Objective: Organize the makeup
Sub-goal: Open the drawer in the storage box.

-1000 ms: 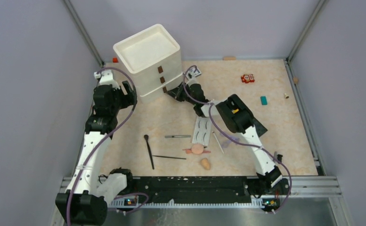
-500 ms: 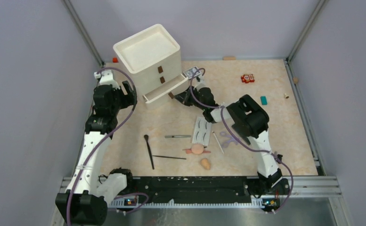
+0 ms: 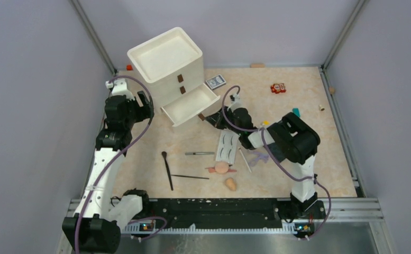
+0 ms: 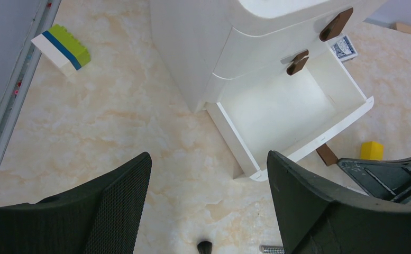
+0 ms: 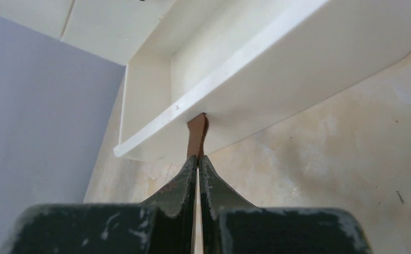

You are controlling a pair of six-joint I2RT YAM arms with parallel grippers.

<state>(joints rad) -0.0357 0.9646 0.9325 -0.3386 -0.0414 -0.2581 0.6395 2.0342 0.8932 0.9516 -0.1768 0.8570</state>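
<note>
The white drawer chest [image 3: 166, 58] stands at the back left with its bottom drawer [image 3: 190, 105] pulled out and nothing in it. My right gripper [image 3: 208, 118] is shut on that drawer's brown handle [image 5: 197, 135]. My left gripper [image 3: 144, 108] hangs open and holds nothing, left of the chest and above bare table [image 4: 208, 159]. The makeup lies on the table in front: white eyelash card [image 3: 226, 146], black brush [image 3: 167, 169], thin pencils [image 3: 199, 153], peach puff [image 3: 222, 168], sponge [image 3: 230, 184] and purple curler [image 3: 258, 157], partly under my right arm.
A blue-grey card box [image 3: 216, 82] lies behind the open drawer. A red block [image 3: 277, 88], a teal block [image 3: 296, 111] and a yellow block [image 4: 371, 150] sit to the right. A green, blue and white block [image 4: 61, 48] lies left of the chest by the wall.
My right gripper closed on the handle and drew the bottom drawer out toward the front right, its arm folding back. The left arm has not moved.
</note>
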